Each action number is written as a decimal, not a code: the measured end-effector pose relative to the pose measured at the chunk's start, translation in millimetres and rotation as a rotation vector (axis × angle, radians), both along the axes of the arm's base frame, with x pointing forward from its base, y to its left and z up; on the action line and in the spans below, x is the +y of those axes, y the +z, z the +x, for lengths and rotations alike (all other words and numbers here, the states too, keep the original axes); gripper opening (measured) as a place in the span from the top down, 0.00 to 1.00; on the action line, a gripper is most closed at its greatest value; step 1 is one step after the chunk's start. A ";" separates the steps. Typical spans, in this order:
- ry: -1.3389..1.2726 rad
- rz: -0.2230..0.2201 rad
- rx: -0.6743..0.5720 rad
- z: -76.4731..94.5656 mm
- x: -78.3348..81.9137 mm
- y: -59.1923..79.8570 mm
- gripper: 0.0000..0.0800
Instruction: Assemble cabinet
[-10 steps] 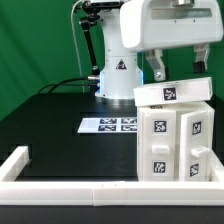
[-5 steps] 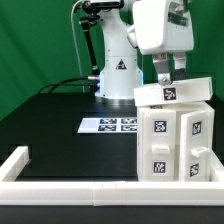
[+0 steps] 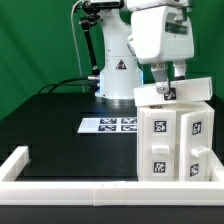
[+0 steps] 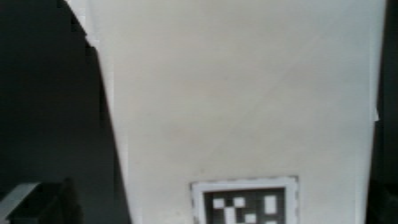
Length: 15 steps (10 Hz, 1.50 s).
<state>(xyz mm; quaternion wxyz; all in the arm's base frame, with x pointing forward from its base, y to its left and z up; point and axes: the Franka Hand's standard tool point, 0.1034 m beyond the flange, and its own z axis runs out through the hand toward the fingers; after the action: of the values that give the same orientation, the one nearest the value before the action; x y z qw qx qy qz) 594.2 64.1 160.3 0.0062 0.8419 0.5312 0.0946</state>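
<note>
Now the white matte boxy cabinet (image 3: 172, 140), marked with square black-and-white tags, is seen on the black tabletop (image 3: 55, 125) at the exterior view's right, just beside the long white rail (image 3: 60, 187). The white claw (image 3: 162, 85) is positioned at the cabinet's top slab; it is open. The flat white marker board (image 3: 108, 125) is found nearby.

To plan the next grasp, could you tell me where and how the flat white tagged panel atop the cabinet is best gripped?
Pinch the flat white tagged panel from above, across its long edges near mid-length: it lies broad face up on the white boxy cabinet, leaving only thin edges free.
</note>
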 end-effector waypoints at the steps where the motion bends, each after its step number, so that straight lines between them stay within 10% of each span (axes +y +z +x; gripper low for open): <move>1: -0.001 0.000 0.008 -3.3 0.5 -3.6 0.04; 5: -0.042 0.005 0.014 -4.0 -1.2 -5.0 0.30; 15: -1.047 0.182 0.084 -3.9 3.9 -6.1 0.30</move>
<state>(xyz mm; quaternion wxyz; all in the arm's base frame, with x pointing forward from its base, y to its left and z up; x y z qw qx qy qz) 590.3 68.0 154.1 -0.0417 0.9946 0.0293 0.0906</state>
